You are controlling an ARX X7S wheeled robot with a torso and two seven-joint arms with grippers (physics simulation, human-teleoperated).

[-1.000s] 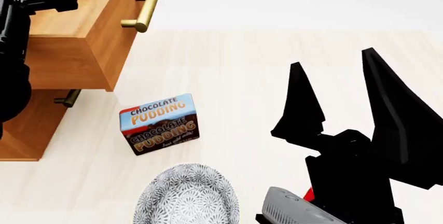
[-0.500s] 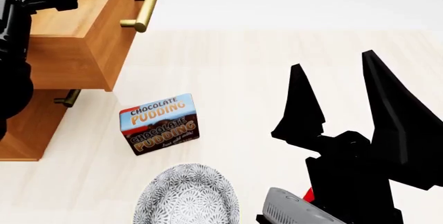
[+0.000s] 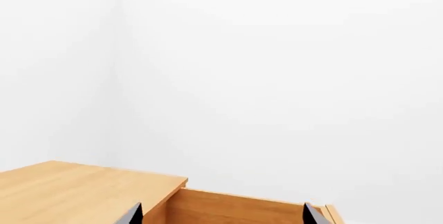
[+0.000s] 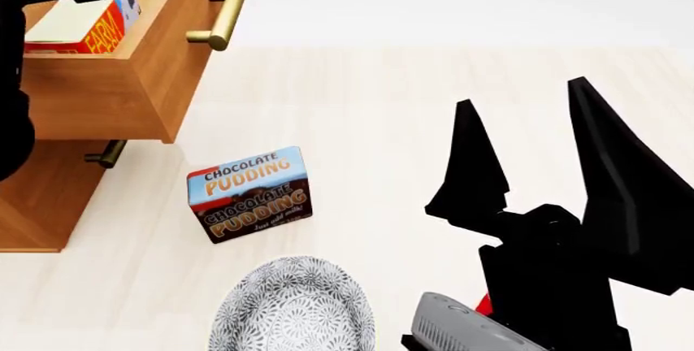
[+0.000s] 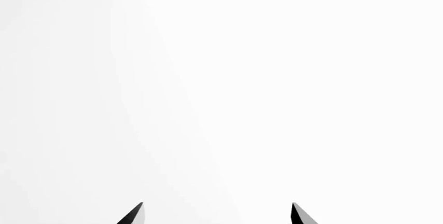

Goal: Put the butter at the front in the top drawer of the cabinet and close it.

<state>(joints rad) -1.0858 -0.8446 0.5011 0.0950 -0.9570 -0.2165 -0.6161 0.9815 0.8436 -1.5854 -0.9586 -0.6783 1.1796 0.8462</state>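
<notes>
The butter, a white and orange box with a blue end, lies inside the pulled-out top drawer of the cabinet. The drawer's brass handle points toward the floor's middle. My left gripper is open above the drawer's inside, with nothing between its fingers. In the head view my left arm covers the drawer's left part. My right gripper stands open and empty over the floor at the right. In its own view my right gripper faces only white.
A chocolate pudding box stands on the pale floor in front of the cabinet. A patterned grey bowl sits nearer me. A lower drawer handle shows under the open drawer. The cabinet top lies beside the left gripper.
The butter, held high at the picture's top left before, now rests in the drawer. The left gripper has let it go. The right arm has not moved.
</notes>
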